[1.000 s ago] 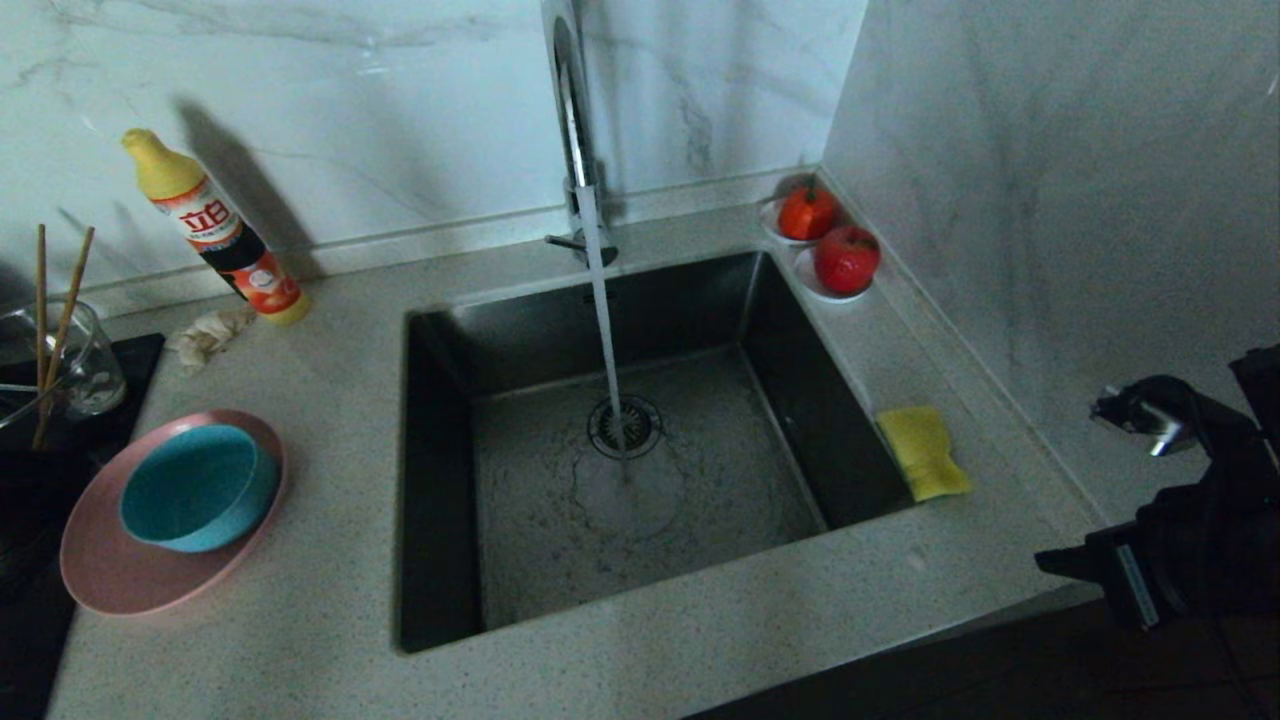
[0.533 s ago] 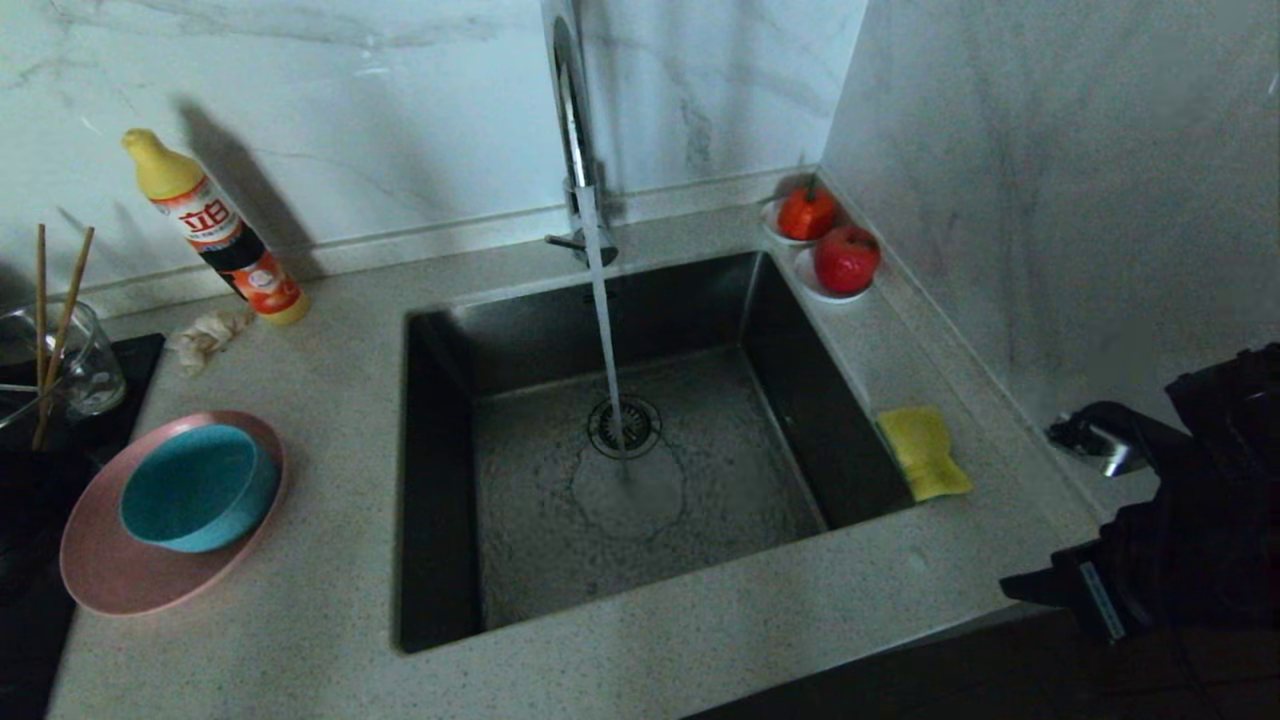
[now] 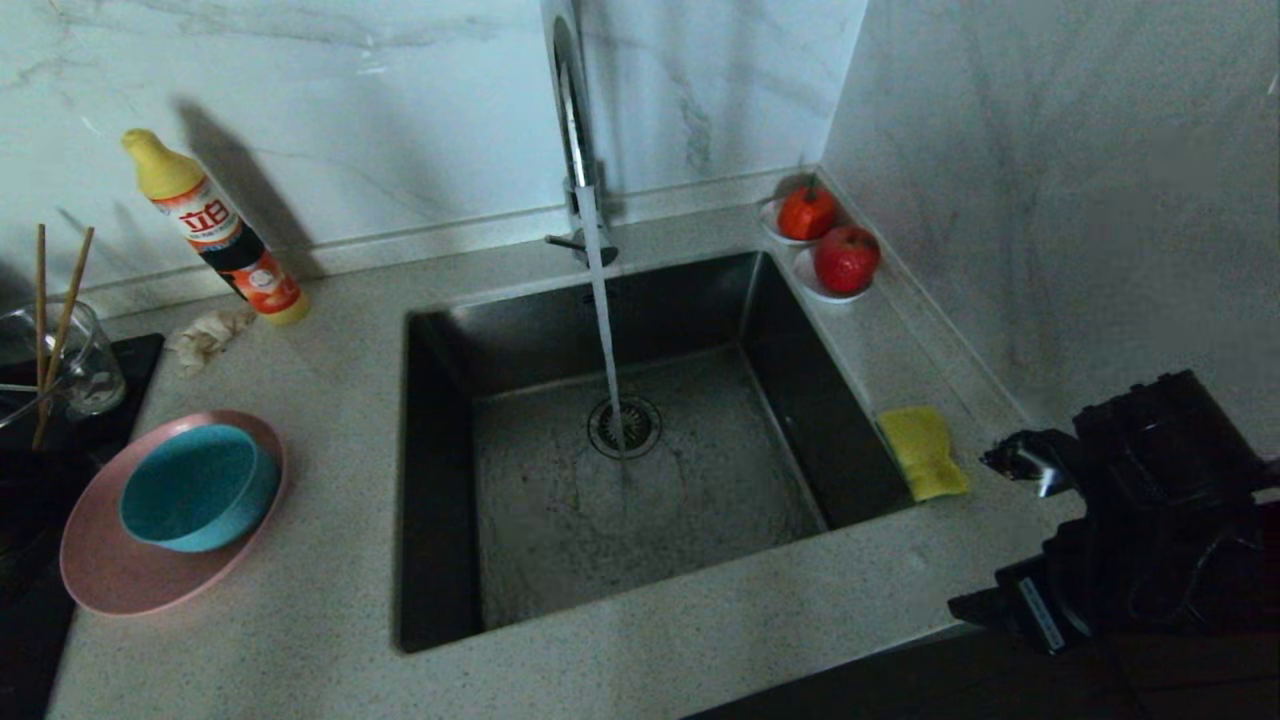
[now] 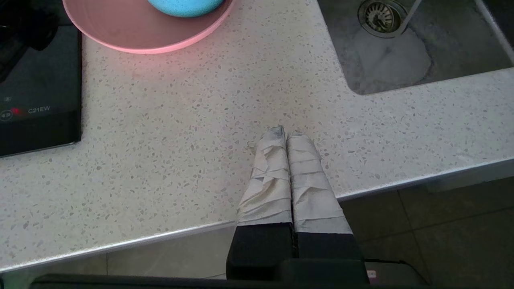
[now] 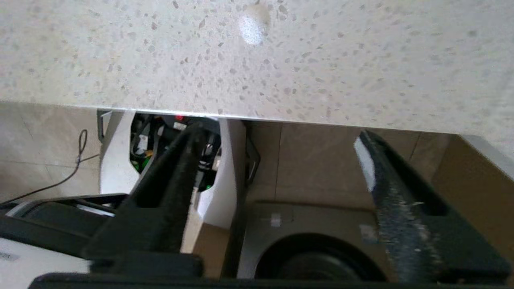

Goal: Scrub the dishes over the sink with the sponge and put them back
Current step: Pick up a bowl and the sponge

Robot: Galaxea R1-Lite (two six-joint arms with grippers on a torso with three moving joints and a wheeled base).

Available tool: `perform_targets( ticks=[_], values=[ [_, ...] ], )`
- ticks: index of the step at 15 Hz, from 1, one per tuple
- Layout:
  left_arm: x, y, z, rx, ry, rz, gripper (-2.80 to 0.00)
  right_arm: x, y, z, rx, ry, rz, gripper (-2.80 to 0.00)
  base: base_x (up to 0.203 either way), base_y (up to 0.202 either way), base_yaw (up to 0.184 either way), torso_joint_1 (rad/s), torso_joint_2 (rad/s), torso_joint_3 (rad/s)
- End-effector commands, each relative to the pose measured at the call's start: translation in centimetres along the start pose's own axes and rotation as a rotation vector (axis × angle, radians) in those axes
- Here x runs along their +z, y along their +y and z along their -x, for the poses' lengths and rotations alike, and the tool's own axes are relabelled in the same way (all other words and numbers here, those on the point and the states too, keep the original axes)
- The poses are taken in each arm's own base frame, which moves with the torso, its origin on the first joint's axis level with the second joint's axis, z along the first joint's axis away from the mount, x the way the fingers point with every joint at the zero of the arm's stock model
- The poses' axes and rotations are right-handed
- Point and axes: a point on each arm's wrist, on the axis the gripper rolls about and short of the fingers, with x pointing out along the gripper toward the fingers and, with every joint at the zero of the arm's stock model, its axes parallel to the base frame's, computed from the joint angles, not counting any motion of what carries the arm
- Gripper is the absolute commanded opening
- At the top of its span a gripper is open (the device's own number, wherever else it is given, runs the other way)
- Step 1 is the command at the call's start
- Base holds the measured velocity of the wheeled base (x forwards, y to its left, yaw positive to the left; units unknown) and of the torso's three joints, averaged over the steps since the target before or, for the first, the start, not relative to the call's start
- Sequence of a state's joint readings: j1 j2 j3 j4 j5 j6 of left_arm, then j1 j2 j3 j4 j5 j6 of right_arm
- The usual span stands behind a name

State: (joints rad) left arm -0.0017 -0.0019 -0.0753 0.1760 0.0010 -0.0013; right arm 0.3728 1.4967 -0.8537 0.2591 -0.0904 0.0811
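right end effector [image 5: 277, 140] wide, empty | left end effector [image 4: 286, 134] closed, empty | cooktop [image 4: 38, 100] label "C21EW"

Detergent bottle [image 3: 213, 230], two red fruits [image 3: 846, 258]

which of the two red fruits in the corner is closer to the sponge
The front fruit, the larger and rounder one beside the sink rim. The other fruit sits behind it in the wall corner, farther from the sponge.

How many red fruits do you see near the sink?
2. Both sit on small white saucers at the far right corner of the sink: one fruit nearer the back wall, the other fruit just in front of it. None seems hidden.
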Motion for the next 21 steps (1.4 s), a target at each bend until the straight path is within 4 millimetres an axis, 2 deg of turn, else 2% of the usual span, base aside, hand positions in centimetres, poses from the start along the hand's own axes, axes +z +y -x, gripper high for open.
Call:
perform_targets(
  ticks=[1,5,11,16,21],
  values=[
    [0.0,0.0,0.0,0.001,0.001,0.0,-2.8,0.2,0.2,-1.1,-0.004,0.033,-0.001,0.0,0.0,0.0,0.0,0.0,0.0,0.0],
    [0.0,0.0,0.0,0.001,0.001,0.0,-2.8,0.4,0.3,-2.7,-0.045,0.023,0.0,0.0,0.0,0.0,0.0,0.0,0.0,0.0],
    [0.0,0.0,0.0,0.0,0.001,0.0,-2.8,1.1,0.5,-2.8,-0.048,-0.003,0.003,0.0,0.0,0.0,0.0,0.0,0.0,0.0],
    [0.0,0.0,0.0,0.001,0.001,0.0,-2.8,1.8,0.7,-4.0,-0.047,-0.039,-0.002,0.0,0.0,0.0,0.0,0.0,0.0,0.0],
    [0.0,0.0,0.0,0.001,0.001,0.0,-2.8,2.3,0.7,-4.2,-0.046,-0.078,-0.005,0.0,0.0,0.0,0.0,0.0,0.0,0.0]
  ],
)
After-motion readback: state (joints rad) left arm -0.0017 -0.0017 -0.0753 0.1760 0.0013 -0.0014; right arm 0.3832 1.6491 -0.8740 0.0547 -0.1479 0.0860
